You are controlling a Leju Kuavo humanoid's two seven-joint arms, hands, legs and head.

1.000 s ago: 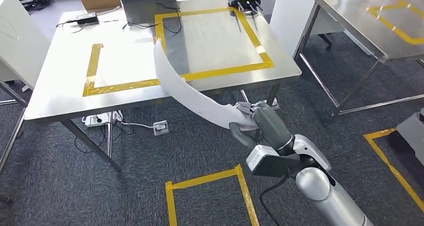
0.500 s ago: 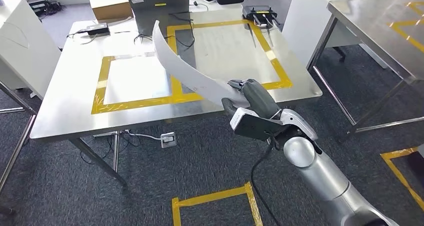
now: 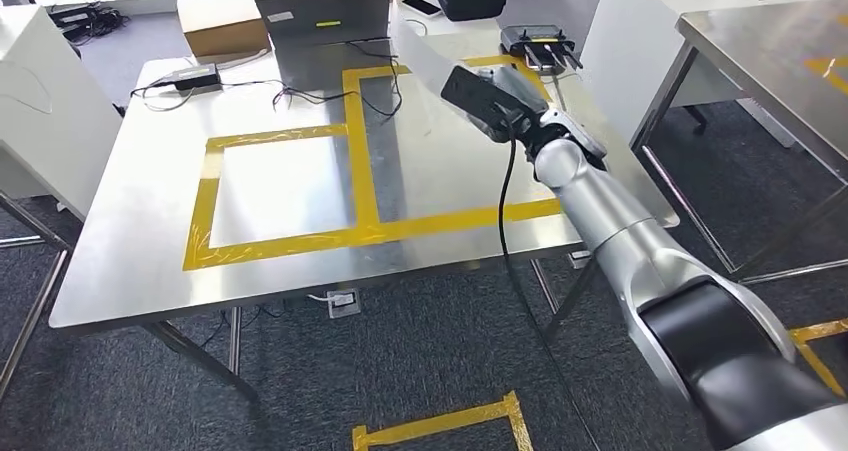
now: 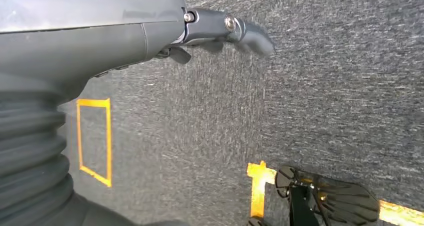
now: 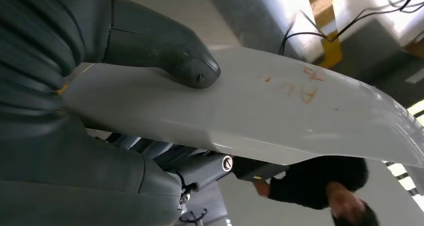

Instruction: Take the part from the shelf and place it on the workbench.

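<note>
The right hand (image 3: 500, 96) is stretched out over the far side of the workbench (image 3: 130, 251), above the larger of its two yellow tape frames (image 3: 365, 186). It grasps the part (image 3: 420, 51), a long, curved white panel, by one end. The right wrist view shows the grip up close: the thick grey thumb presses on one face of the part (image 5: 280, 110), the darker fingers (image 5: 200, 168) close on the opposite face, and the panel runs on well beyond the hand (image 5: 100, 80), bearing faint orange marks. From above, the panel rises from the hand toward the laptop (image 3: 325, 36) at the far edge, held up off the tabletop; whether its far tip touches anything I cannot tell. A person (image 5: 320, 183) in dark clothing shows past the part. The left hand (image 4: 150, 30) hangs over grey carpet (image 4: 325, 85) marked with yellow tape, holding nothing, its fingers slack and a little apart.
</note>
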